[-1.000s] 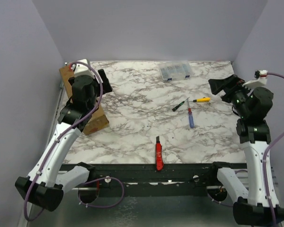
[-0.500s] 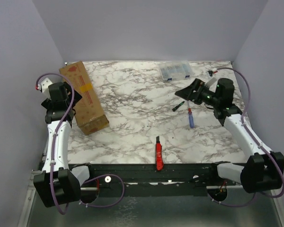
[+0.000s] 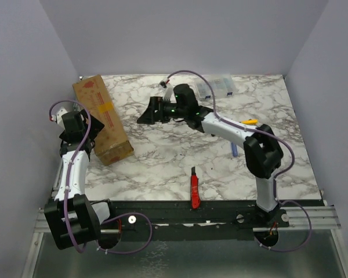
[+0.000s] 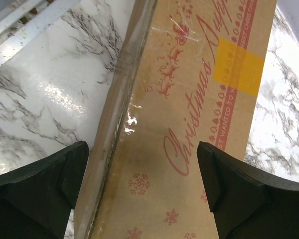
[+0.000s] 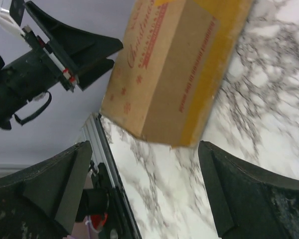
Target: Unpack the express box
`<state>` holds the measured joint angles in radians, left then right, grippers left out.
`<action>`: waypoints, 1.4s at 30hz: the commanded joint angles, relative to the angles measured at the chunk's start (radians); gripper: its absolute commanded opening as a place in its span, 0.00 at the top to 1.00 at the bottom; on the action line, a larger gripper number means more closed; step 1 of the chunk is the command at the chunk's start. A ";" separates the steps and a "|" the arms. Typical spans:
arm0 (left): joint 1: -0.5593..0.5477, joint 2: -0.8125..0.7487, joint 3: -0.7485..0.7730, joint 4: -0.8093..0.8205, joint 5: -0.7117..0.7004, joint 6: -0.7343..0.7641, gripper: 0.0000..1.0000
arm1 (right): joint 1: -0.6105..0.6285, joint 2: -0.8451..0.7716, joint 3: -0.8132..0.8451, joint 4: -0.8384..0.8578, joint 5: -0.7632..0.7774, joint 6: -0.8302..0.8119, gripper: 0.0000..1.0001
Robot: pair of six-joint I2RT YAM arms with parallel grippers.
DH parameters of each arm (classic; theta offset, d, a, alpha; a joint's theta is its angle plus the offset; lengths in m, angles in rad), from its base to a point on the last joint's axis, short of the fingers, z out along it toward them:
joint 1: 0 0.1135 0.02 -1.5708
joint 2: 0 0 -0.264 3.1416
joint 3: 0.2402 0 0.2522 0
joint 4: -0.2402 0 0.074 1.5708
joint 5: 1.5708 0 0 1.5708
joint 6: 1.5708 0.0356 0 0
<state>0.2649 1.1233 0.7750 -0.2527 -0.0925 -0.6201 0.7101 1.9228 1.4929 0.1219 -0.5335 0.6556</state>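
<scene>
The express box (image 3: 102,117) is a long brown carton with red printing and yellow tape, lying at the table's left side. My left gripper (image 3: 94,131) is open at the box's left flank. In the left wrist view the box (image 4: 189,114) fills the frame, and the gripper (image 4: 142,194) has one finger beyond the box's left edge and the other over its top, without gripping. My right gripper (image 3: 144,115) is open and empty just right of the box, pointing at it. In the right wrist view the box's near end (image 5: 179,64) lies beyond the gripper (image 5: 149,191).
A red utility knife (image 3: 194,188) lies near the front edge. A clear organiser case (image 3: 217,86) sits at the back, partly behind the right arm. A yellow-handled screwdriver (image 3: 248,122) and a blue-handled tool (image 3: 234,149) lie to the right. The left arm (image 5: 40,69) shows in the right wrist view.
My right arm has swung from the table's right side across to the left, up to the box. My left gripper has shifted slightly closer to the box.
</scene>
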 commanded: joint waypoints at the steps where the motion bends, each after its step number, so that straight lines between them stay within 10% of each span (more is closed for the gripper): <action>1: 0.011 0.012 -0.027 0.067 0.144 0.013 0.01 | 0.058 0.171 0.225 -0.058 0.023 -0.001 0.00; 18: 0.000 0.123 -0.069 0.157 0.354 -0.003 0.18 | 0.125 0.404 0.415 -0.144 0.020 0.022 0.29; 32: -0.473 0.158 -0.154 0.323 0.377 -0.149 0.21 | 0.120 -0.013 -0.110 -0.172 0.277 -0.103 0.28; 42: -0.579 0.203 -0.293 0.527 0.413 -0.273 0.23 | 0.118 -0.183 -0.189 -0.253 0.372 -0.160 0.26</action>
<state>-0.2569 1.2804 0.5587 0.2981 0.1360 -0.7864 0.7998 1.7748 1.2903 -0.1921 -0.1768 0.5316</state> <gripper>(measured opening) 0.787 0.737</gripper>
